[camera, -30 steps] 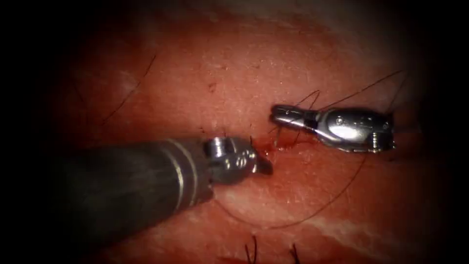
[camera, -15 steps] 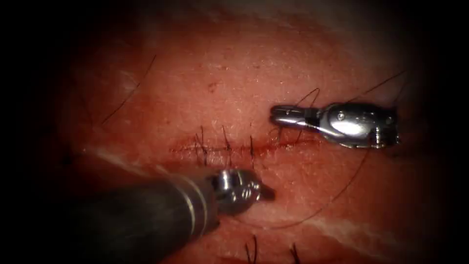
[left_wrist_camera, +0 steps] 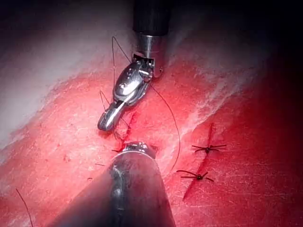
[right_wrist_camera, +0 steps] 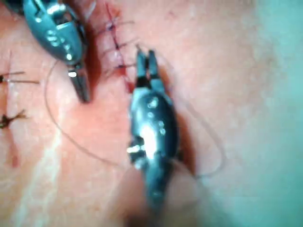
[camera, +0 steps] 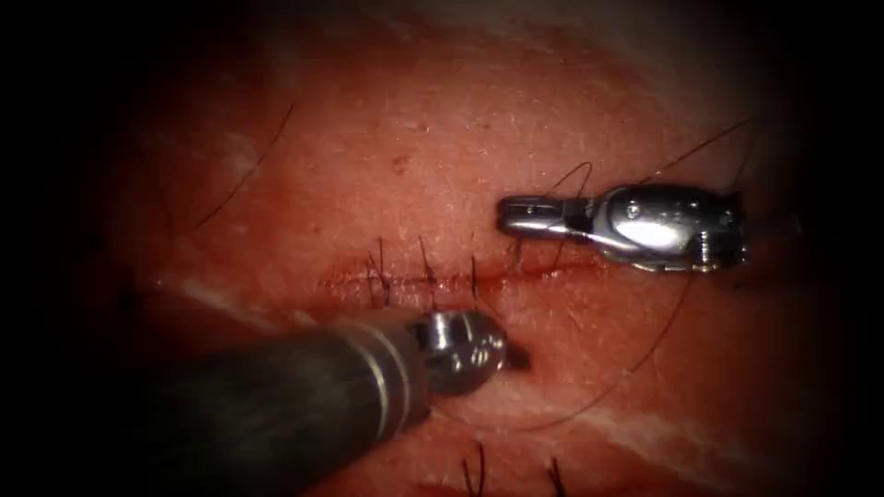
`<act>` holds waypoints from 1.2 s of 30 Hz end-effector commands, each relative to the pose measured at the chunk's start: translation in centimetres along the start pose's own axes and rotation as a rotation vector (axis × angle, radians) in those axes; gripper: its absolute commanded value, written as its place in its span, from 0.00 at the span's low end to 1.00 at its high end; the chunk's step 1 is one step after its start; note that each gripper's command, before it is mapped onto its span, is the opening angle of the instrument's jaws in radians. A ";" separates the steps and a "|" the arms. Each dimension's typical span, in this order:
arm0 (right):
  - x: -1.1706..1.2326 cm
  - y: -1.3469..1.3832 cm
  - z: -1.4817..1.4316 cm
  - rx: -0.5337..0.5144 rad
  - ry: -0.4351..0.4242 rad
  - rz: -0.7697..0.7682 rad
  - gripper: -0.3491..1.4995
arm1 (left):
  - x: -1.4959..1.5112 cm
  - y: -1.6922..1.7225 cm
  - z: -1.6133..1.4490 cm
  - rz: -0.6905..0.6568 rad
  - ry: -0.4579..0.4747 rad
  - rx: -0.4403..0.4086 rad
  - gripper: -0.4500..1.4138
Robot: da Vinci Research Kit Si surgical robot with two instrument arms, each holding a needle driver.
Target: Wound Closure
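The cut [camera: 405, 276] runs across the tissue [camera: 442, 120], and several dark stitches [camera: 425, 269] cross its left part. My right tool [camera: 505, 216] lies just above the cut's right part, jaws pointing left and shut on the thread that rises to them from the cut. A small loop of thread arches over its jaw base. From that tool the slack thread [camera: 635, 368] sweeps down and left in an arc, passing under my left tool [camera: 517, 357]. The left tool sits below the cut with its dark jaws shut; I cannot tell whether they hold thread.
Two older knotted stitches [left_wrist_camera: 207, 149] with cut ends lie on a second red line close to the left tool's shaft [camera: 276, 405]. A pale fat band [camera: 645, 433] runs below the cut. A loose thread strand [camera: 249, 175] lies at the upper left.
The left tool drew back from the cut, down the picture, uncovering the stitches, then slid slightly right. The right tool shifted a little left and up.
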 end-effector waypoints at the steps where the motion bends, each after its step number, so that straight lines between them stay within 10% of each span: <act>1: -0.08 -0.07 0.05 0.003 0.001 0.004 0.00 | -0.01 0.02 0.11 -0.001 0.006 -0.001 0.00; 36: 0.03 -0.14 0.04 0.153 -0.116 0.095 0.00 | -0.26 -0.05 0.15 -0.003 0.017 -0.008 0.00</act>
